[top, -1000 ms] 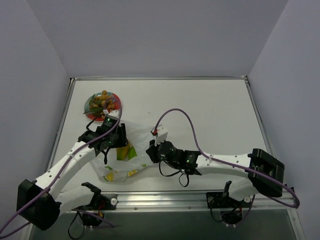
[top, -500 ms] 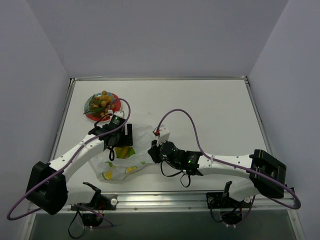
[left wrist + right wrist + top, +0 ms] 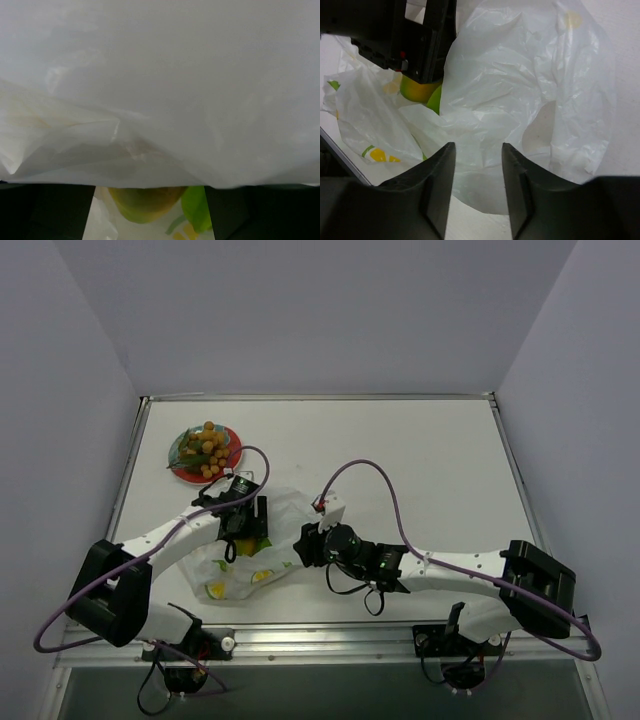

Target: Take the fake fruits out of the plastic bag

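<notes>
My left fingers (image 3: pixel 247 523) stand wide open and empty at the mouth of the plastic bag (image 3: pixel 225 578) near the table's (image 3: pixel 420 455) near left corner, lined up on the mango (image 3: pixel 145 202) and green piece (image 3: pixel 196 210) inside. My right fingers (image 3: pixel 304 544), partly open, grip nothing and sit at the bag's edge, likely to steady it. The berries (image 3: pixel 208 445) already sit on the plate (image 3: pixel 233 453).

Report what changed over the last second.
The left gripper moved down at the mouth of the plastic bag, jaws open over the mango-like piece. The right gripper, at the bag's edge, now has its jaws apart. The plate, its berries and the bag stayed put.
</notes>
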{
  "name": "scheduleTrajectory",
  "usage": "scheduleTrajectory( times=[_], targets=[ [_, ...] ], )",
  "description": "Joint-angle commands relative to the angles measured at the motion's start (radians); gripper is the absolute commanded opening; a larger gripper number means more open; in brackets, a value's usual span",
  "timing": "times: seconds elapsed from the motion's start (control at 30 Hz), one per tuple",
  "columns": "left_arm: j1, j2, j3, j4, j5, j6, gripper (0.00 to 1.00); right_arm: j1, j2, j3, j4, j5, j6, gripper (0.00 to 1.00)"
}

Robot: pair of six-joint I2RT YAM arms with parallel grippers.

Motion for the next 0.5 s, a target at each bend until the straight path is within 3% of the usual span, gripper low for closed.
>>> scheduleTrajectory(
  times=[0.0,0.23,0.47],
  targets=[
    [-0.003,0.015,-0.025,0.039,-0.004,-0.022,0.74,-0.016,-0.012,-0.019,0.063,0.034,0.021,0.42],
    [-0.001,-0.096,-0.007,0.007,-0.012,-0.014,0.45,-0.047,0.033,-0.014,0.094,0.034,0.053,0.71],
    [-0.003,-0.230,0.034,-0.090,0.030,-0.012,0.34,-0.055,0.054,0.000,0.068,0.078,0.061,0.85]
  ],
)
